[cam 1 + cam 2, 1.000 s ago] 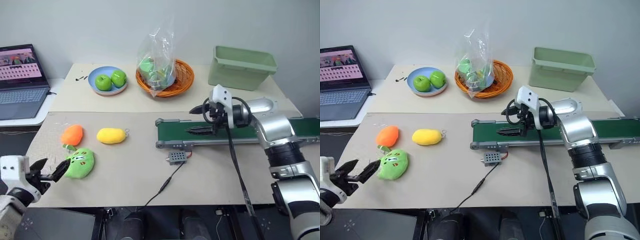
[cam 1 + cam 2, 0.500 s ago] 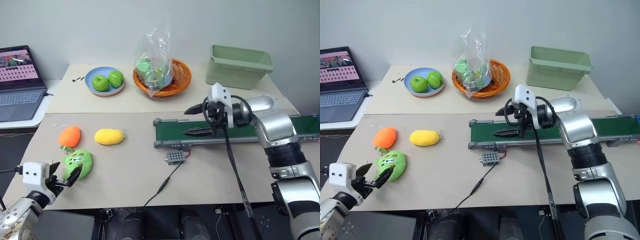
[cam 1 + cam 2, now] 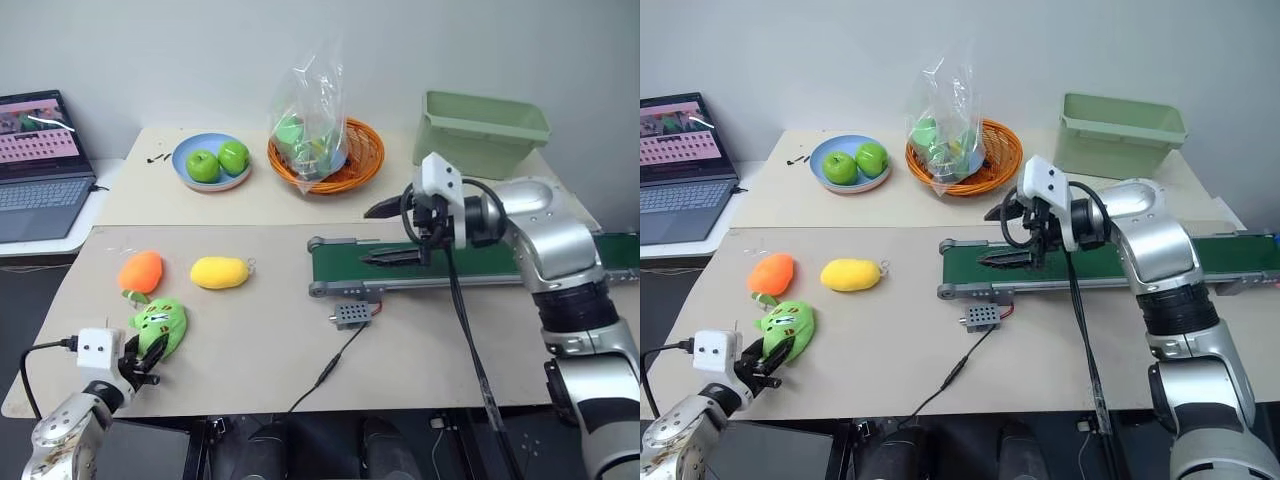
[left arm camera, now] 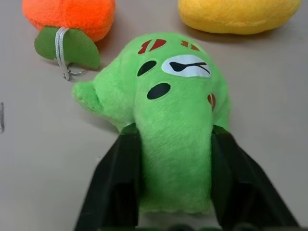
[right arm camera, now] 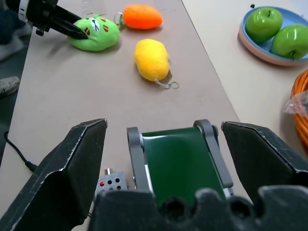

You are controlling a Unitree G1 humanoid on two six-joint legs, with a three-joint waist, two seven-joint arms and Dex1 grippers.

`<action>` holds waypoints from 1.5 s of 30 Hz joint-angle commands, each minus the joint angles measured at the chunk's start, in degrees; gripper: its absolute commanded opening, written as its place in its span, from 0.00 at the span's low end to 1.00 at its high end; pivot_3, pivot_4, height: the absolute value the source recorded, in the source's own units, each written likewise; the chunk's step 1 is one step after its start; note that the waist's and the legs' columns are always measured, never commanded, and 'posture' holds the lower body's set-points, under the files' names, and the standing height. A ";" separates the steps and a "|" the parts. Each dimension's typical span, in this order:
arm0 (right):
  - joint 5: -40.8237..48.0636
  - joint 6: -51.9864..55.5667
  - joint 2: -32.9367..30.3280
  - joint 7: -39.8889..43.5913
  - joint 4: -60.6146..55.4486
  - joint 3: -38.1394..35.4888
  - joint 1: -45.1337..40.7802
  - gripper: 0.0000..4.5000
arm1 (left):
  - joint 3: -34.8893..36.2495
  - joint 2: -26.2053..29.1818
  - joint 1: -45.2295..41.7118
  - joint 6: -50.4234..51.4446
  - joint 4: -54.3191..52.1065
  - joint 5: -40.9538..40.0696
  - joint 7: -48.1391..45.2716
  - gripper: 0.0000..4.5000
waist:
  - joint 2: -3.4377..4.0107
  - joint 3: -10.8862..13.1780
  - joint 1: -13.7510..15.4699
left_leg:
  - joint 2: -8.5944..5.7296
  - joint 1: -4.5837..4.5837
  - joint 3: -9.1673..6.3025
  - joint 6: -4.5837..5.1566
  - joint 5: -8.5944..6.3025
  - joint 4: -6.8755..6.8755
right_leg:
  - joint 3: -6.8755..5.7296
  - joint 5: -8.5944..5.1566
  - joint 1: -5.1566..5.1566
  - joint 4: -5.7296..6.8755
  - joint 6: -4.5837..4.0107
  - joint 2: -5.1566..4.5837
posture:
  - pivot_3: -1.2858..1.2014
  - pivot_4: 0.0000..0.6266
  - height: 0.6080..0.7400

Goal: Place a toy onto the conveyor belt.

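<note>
While the left gripper (image 4: 175,180) is clamped on the toy (image 4: 173,120) at the near-left table edge, the right gripper (image 5: 163,159) hangs spread apart above the conveyor belt (image 3: 520,262). Far back, a blue plate (image 3: 192,177) holds two apples (image 3: 222,161), an orange basket (image 3: 368,150) a bag (image 3: 312,110)

The two head views look forward and down over the table (image 3: 260,340) from nearly the same spot. The left wrist view sits very close behind the toy (image 4: 173,120). The right wrist view faces back across the conveyor belt (image 5: 178,159), sharing that toy, seemingly from higher up.
</note>
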 commanded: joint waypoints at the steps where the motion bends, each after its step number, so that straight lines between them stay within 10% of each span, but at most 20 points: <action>1: 0.80 0.04 -1.35 -0.17 -2.22 -1.90 -0.72 1.00 | -1.37 0.57 -0.56 -1.38 0.44 2.59 1.58 0.36 | 0.00 0.00 0.11 | -0.02 -0.01 0.00 0.00 0.00 0.00 | 0.00 0.00 0.00 0.00 0.00 -0.02 | 0.52 0.24 1.00; 18: 1.36 1.47 -4.84 -1.82 -5.33 -3.10 1.38 1.00 | -7.44 1.17 -27.57 8.06 -9.98 0.49 7.75 0.36 | -0.07 -0.01 0.15 | -0.05 -0.21 -0.03 0.03 -0.01 0.04 | -0.02 0.09 -0.11 -0.10 0.02 -0.02 | 0.52 0.24 1.00; 45: 5.39 7.38 -5.69 -9.80 -15.97 -6.64 6.54 1.00 | -32.51 6.16 -62.20 12.79 17.05 -0.64 -32.64 0.36 | -0.07 0.00 -0.15 | -0.01 -0.29 0.01 0.05 0.00 0.12 | -0.06 0.10 -0.07 -0.05 0.07 0.12 | 0.52 0.24 1.00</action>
